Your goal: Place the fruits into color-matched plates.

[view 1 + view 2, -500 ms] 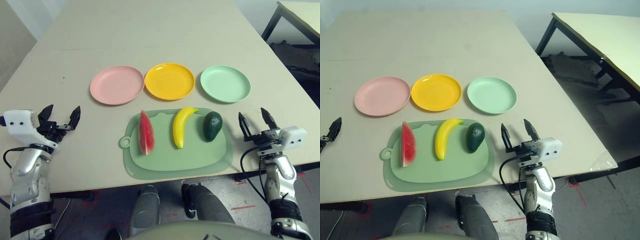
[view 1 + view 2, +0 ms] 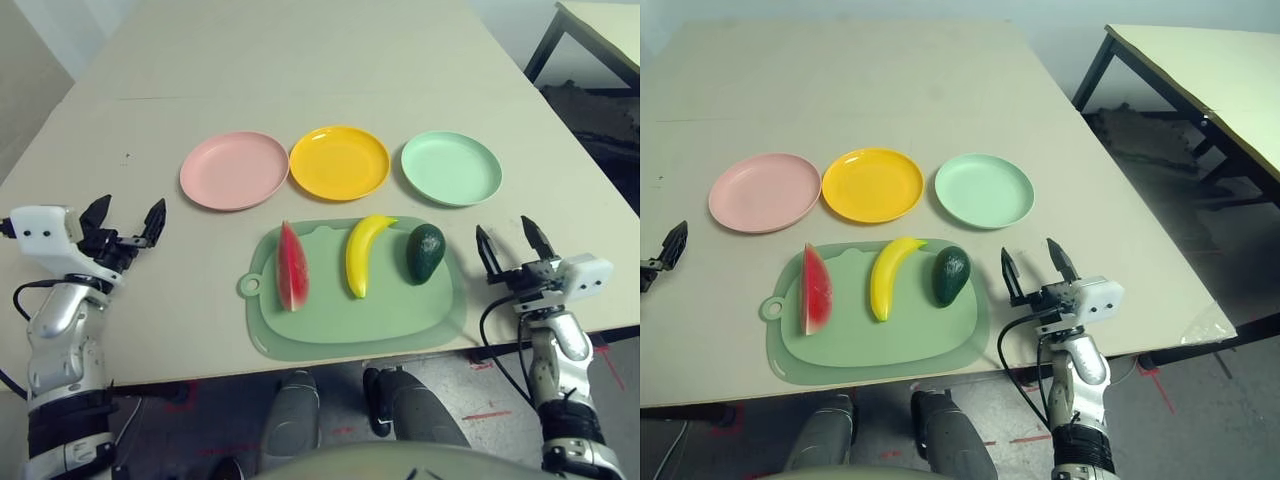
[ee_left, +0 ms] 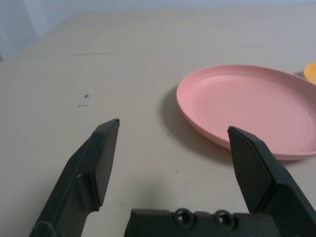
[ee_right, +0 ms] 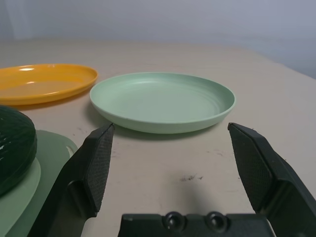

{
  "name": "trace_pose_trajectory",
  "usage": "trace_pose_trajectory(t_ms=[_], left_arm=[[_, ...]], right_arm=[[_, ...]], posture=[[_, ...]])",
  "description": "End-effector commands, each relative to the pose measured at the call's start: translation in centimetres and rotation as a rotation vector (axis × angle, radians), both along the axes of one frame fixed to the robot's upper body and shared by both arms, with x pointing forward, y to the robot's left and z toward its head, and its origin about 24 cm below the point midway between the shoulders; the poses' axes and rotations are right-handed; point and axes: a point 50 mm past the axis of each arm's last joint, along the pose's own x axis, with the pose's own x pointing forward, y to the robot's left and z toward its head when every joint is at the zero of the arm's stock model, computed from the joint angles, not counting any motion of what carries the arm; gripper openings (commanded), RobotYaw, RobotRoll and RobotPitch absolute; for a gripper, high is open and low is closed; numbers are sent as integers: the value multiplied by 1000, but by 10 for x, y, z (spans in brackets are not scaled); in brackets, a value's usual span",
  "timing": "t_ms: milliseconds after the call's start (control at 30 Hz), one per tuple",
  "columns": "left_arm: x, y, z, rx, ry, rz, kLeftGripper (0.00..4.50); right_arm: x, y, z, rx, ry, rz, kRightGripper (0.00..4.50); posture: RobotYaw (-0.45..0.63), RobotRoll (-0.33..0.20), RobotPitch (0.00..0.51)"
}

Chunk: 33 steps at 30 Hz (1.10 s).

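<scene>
Black fingers of the left gripper (image 2: 126,223) stand spread and empty near the pink plate (image 2: 234,169); the right gripper (image 2: 510,244) is likewise wide and empty, just right of the mat (image 2: 400,320). On the mat lie watermelon (image 2: 291,266), banana (image 2: 364,253) and avocado (image 2: 425,251). Behind it sit the pink, yellow (image 2: 339,161) and green plate (image 2: 451,167) in a row.

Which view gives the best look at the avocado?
The left eye view: the avocado lies whole and unobstructed on the pale green mat. The right eye view shows it whole too. The right wrist view catches just part of it, cut off at the picture's edge.
</scene>
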Motion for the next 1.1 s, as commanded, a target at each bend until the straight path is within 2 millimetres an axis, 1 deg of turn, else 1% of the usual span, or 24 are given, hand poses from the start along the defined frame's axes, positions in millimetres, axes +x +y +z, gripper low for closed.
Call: trace_pose_trajectory(t_ms=[33, 133, 233, 300, 367, 400, 467, 567, 600, 667, 733, 767, 867, 967, 1100], left_arm=[[-4, 2, -6, -15, 23, -28, 4486], [-4, 0, -4, -44, 7, -108, 4486], [-7, -8, 7, -54, 13, -312, 4486], [-10, -12, 14, 9, 41, -434, 4486], [-18, -20, 24, 72, 78, -602, 4486], [-23, -24, 31, 112, 98, -688, 4486], [-34, -29, 40, 186, 149, -812, 4486], [-44, -37, 47, 239, 204, -926, 4486], [-46, -41, 48, 273, 225, -961, 4486], [-47, -46, 47, 332, 256, -1008, 4486], [-47, -51, 47, 374, 280, -1069, 4486], [-46, -53, 48, 384, 286, -1088, 4486], [-41, -59, 59, 427, 284, -1159, 4486], [-37, -59, 65, 456, 295, -1194, 4486], [-32, -62, 67, 485, 297, -1215, 4486]], right_arm=[[-7, -16, -8, 40, 97, -62, 4500], [-9, -19, 1, 18, 98, -73, 4500], [-9, -24, 21, -14, 109, -74, 4500], [-7, -25, 33, -71, 177, -30, 4500], [-5, -23, 53, -169, 212, 58, 4500], [-6, -18, 68, -283, 209, 134, 4500], [-11, -3, 88, -494, 196, 289, 4500], [-10, 12, 108, -724, 185, 461, 4500], [-10, 18, 113, -806, 196, 546, 4500], [-8, 26, 120, -936, 212, 653, 4500], [-1, 38, 137, -1111, 174, 770, 4500], [1, 41, 142, -1168, 163, 806, 4500], [14, 57, 163, -1391, 81, 933, 4500], [19, 71, 172, -1521, 39, 1042, 4500], [20, 87, 174, -1600, 12, 1170, 4500]], posture=[[65, 0, 173], [51, 0, 173], [51, 0, 189], [36, 0, 192], [25, 0, 196], [17, 0, 195], [-5, 0, 192], [-7, 0, 188], [-7, 0, 186], [-11, 0, 177], [-9, 0, 176], [-5, 0, 170], [0, 0, 160], [7, 0, 158], [2, 0, 158]])
